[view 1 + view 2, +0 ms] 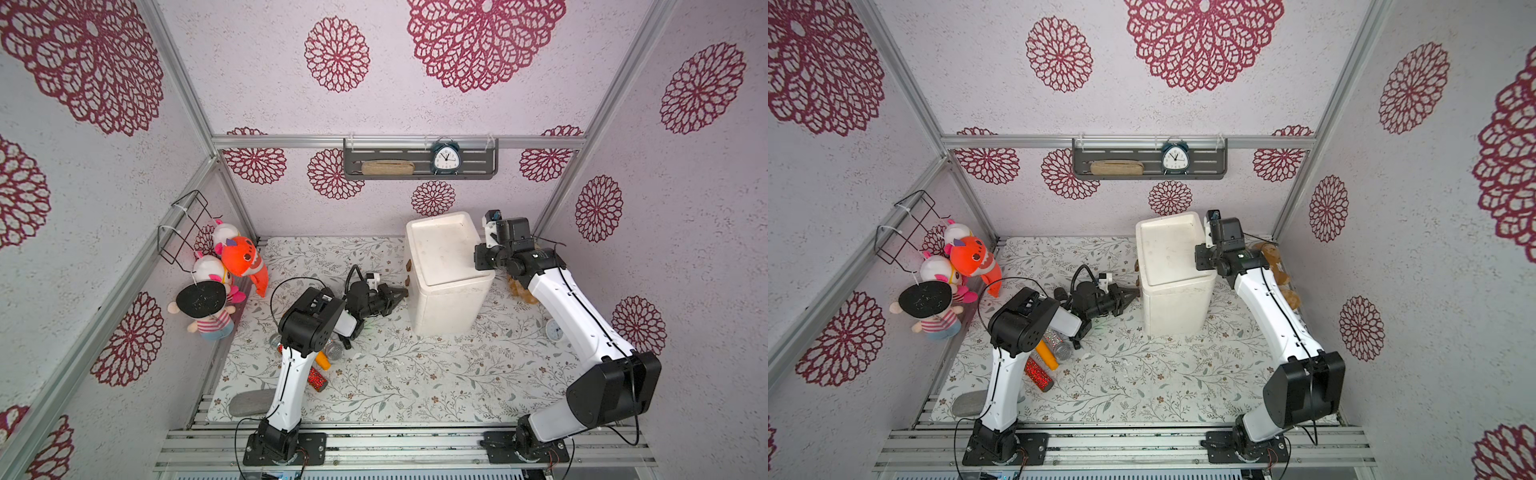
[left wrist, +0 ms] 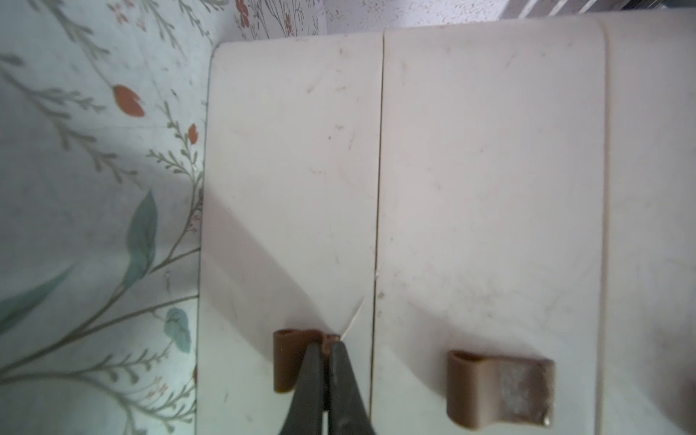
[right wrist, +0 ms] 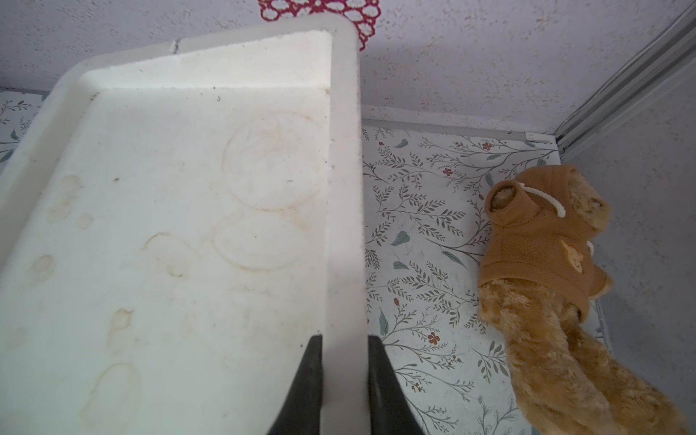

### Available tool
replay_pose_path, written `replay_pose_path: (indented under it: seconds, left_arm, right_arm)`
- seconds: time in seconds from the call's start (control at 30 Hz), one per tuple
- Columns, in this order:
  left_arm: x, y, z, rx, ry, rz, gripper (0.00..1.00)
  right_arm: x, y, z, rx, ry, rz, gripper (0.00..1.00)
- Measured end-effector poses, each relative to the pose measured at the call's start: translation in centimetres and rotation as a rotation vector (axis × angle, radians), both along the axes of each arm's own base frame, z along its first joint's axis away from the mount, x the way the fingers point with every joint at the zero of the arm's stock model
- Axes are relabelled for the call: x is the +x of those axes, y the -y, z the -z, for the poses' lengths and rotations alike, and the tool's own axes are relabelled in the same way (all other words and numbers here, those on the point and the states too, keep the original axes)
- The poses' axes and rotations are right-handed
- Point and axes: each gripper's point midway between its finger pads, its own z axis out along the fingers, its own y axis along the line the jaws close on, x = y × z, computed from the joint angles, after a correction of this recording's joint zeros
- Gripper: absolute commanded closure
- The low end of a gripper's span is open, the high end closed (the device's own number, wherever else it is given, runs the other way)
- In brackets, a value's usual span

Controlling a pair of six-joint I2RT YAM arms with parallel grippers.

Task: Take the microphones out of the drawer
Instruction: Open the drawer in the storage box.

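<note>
A white drawer cabinet stands upright at the back right of the table, with all three drawers shut. The microphone is hidden. Three brown handles sit on the cabinet's left-facing front. My left gripper is shut on the lowest drawer's handle, the one nearest the mat. The upper two handles are free. In both top views the left gripper reaches sideways to the cabinet front. My right gripper is shut on the raised right rim of the cabinet's top.
Glittery red and orange cylinders and a silver mesh ball lie by the left arm. A brown teddy bear lies right of the cabinet. Plush toys hang on the left wall. A small clock and a grey stone are on the mat.
</note>
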Motion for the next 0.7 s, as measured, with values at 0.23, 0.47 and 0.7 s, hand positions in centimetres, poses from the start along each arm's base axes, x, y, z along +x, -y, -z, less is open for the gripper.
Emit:
replay_pose_path:
  seconds: [0.23,0.47,0.7]
  left_arm:
    - [-0.2,-0.1,-0.2,0.052,-0.015,0.004,1.0]
    - [-0.6,-0.6,-0.6,0.181,-0.037,0.022,1.0]
    - [-1.0,-1.3,-0.6,0.273,-0.065,0.054,1.0]
  right_arm:
    - [0.0,0.1,0.0,-0.007,0.002,0.007,1.0]
    - [0.0,0.3,0.0,-0.025,0.002,0.02,1.0]
    - [-0.3,0.5,-0.1,-0.027,0.0,0.019,1.0]
